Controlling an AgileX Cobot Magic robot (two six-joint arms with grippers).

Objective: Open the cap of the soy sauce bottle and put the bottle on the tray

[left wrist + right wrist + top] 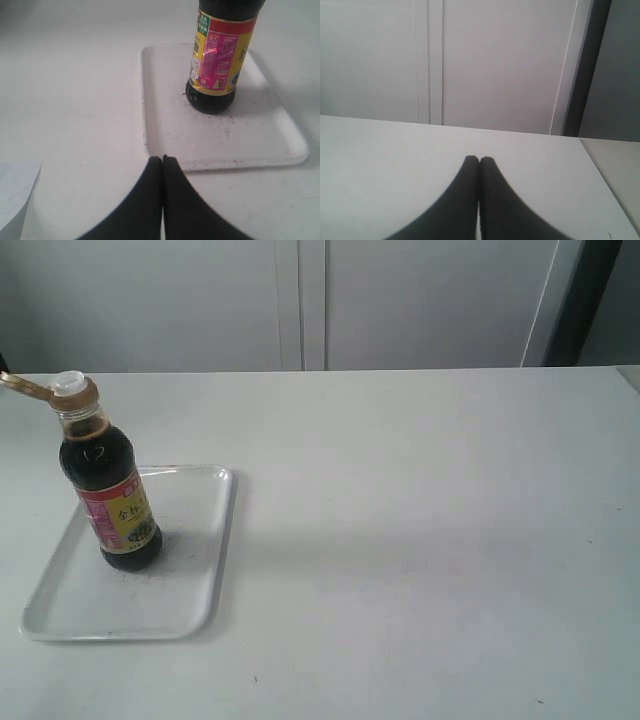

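The soy sauce bottle point(112, 490) stands upright on the white tray point(190, 570) at the left of the table. Its orange-brown cap point(72, 392) is flipped open: the lid hangs back to the left and the white spout shows on top. In the left wrist view the bottle point(218, 55) is cut off above the label and the tray point(170, 125) lies just beyond my left gripper point(162, 158), which is shut and empty, a little short of the tray's rim. My right gripper point(479, 159) is shut and empty over bare table. Neither gripper appears in the exterior view.
A white table point(420, 540) carries the tray. A pale wall with a vertical seam point(300, 300) runs behind it, and a dark upright strip point(585, 295) stands at the back right. A white sheet's corner point(17, 197) lies near my left gripper.
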